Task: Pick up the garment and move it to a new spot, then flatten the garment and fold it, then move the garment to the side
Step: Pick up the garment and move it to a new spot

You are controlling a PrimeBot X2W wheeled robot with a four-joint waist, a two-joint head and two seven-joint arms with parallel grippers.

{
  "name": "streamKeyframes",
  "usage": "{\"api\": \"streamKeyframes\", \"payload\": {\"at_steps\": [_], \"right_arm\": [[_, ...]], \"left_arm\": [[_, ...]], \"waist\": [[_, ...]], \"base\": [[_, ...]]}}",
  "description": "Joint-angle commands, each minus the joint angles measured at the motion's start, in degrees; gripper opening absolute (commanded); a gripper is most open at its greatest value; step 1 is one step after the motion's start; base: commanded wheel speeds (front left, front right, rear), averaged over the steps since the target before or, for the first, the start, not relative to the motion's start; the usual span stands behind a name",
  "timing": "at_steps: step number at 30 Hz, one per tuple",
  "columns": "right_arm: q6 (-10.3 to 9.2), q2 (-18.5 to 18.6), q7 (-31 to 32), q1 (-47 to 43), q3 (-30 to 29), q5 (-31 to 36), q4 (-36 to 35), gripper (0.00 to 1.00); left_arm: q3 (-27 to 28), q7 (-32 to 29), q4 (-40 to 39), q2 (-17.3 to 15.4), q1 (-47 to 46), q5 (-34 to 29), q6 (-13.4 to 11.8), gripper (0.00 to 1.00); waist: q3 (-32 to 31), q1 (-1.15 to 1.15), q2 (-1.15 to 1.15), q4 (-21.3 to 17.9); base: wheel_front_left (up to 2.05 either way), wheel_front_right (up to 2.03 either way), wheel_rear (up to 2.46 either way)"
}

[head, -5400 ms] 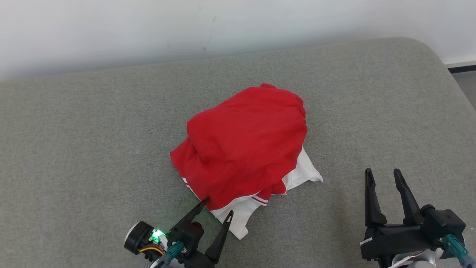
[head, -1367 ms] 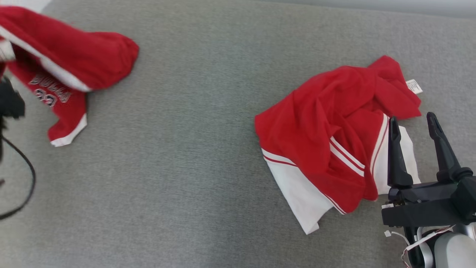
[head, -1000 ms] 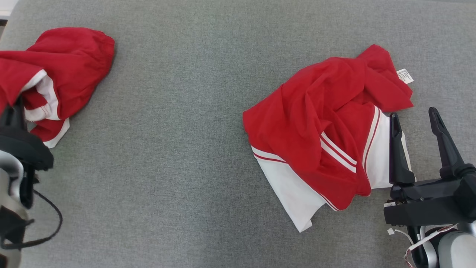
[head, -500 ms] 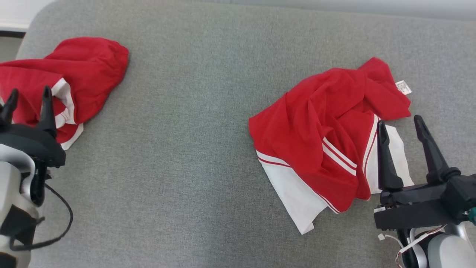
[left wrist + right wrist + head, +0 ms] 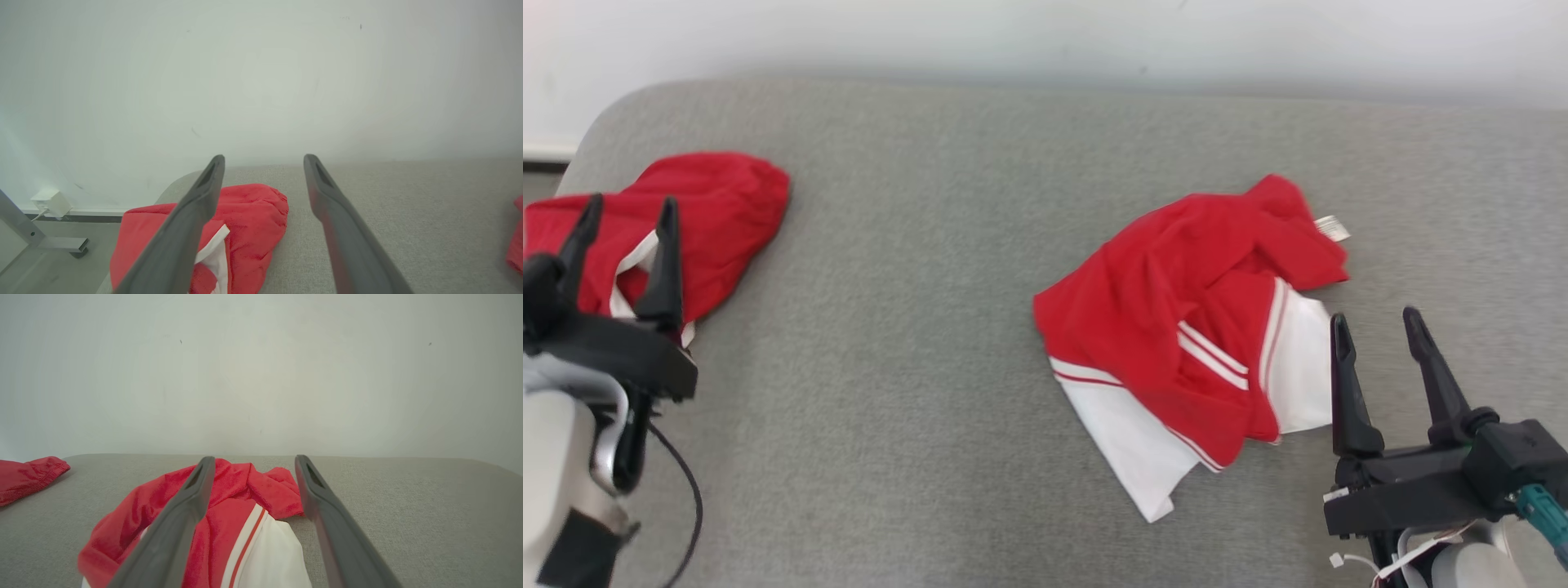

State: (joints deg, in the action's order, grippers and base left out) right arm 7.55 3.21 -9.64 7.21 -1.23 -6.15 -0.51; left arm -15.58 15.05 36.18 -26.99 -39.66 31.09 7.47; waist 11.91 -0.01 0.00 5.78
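Head view put the right gripper point(image 5: 1372, 316) nearest, jaws apart and empty; the red-and-white garment point(image 5: 1176, 327) lay just beside it at 10 o'clock, long axis running 7 to 1. Across the grey cushion point(image 5: 915, 367), the left gripper point(image 5: 631, 202), jaws likewise apart, hung before the red bundle point(image 5: 727, 196) at its 12 o'clock, seemingly clear of it.

Right hand point(image 5: 255, 458) spread open, crumpled red-and-white garment point(image 5: 241, 506) below, grey cushion point(image 5: 408, 518)
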Motion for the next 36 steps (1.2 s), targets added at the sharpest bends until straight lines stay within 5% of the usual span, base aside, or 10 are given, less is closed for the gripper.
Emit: {"api": "streamKeyframes", "payload": {"at_steps": [1, 12, 30, 36], "right_arm": [[-0.13, -0.11, -0.47, -0.74, -0.04, -0.31, 0.45, 1.00], [-0.13, -0.34, -2.66, -3.42, 0.15, -1.65, 4.57, 1.00], [-0.13, -0.34, -4.06, -5.79, 0.33, -2.94, 8.99, 1.00], [-0.13, -0.35, -4.36, -6.11, 0.38, -3.40, 9.81, 1.00]], "left_arm": [[0.49, 0.19, -1.12, 0.27, 1.94, -0.75, -0.48, 1.00], [7.21, 0.20, -14.08, 4.66, 16.84, -3.58, -3.41, 1.00], [14.78, 0.20, -27.87, 10.87, 36.00, -8.10, -5.89, 1.00], [14.59, 0.20, -30.13, 13.60, 40.64, -10.14, -4.54, 1.00]], "waist": [[-3.13, 0.01, 0.00, -3.18], [-8.22, 0.01, 0.00, -7.39], [-12.72, 0.01, 0.00, -4.49], [-13.22, 0.01, 0.00, -3.83]], "base": [[0.00, 0.00, 0.00], [0.00, 0.00, 0.00], [0.00, 0.00, 0.00], [0.00, 0.00, 0.00]]}}
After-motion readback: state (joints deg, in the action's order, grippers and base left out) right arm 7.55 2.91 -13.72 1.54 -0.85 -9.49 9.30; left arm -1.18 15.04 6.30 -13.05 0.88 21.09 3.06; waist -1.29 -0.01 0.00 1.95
